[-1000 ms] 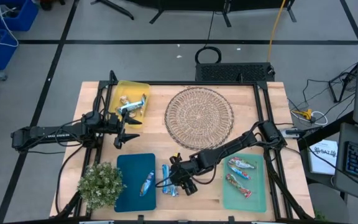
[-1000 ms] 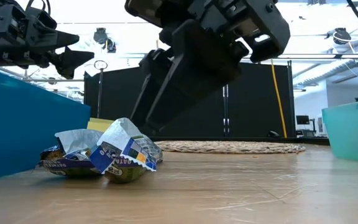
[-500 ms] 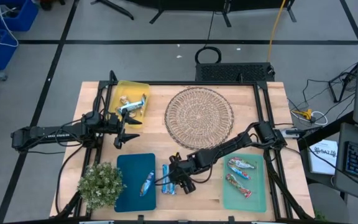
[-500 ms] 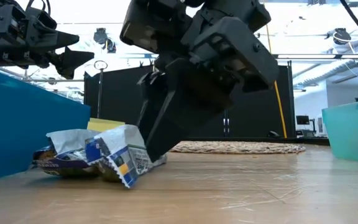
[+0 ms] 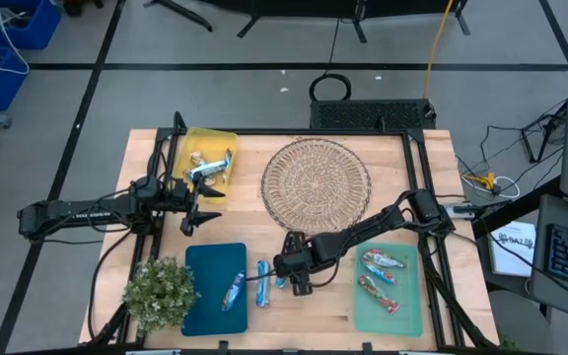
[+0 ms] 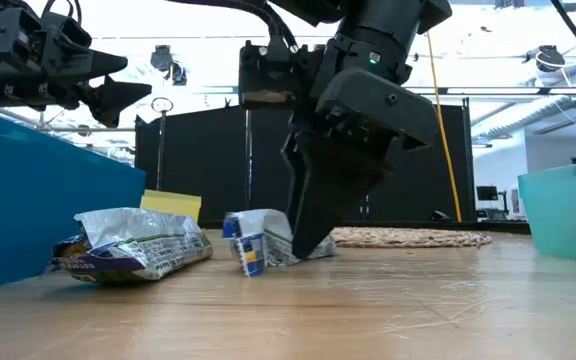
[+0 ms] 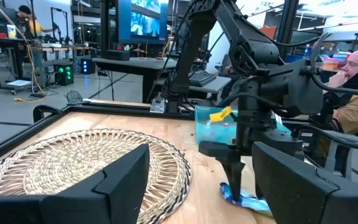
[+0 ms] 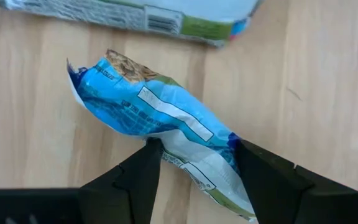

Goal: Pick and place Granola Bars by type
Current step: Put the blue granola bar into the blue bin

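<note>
Lying crosswise between right pincer (image 8: pixel 194 163) fingers, not yet clamped blue granola bar (image 8: pixel 160 121), long axis slanted

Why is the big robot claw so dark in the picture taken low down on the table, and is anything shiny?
Low view: bright ceiling lights behind turn the right pincer into a dark shape. Right wrist view: the blue granola bar has a soft shine on its foil wrapper. High view: even light, only faint shadows on the table.

Bar (image 5: pixel 281 275) right of another bar (image 5: pixel 263 286), apart
</note>
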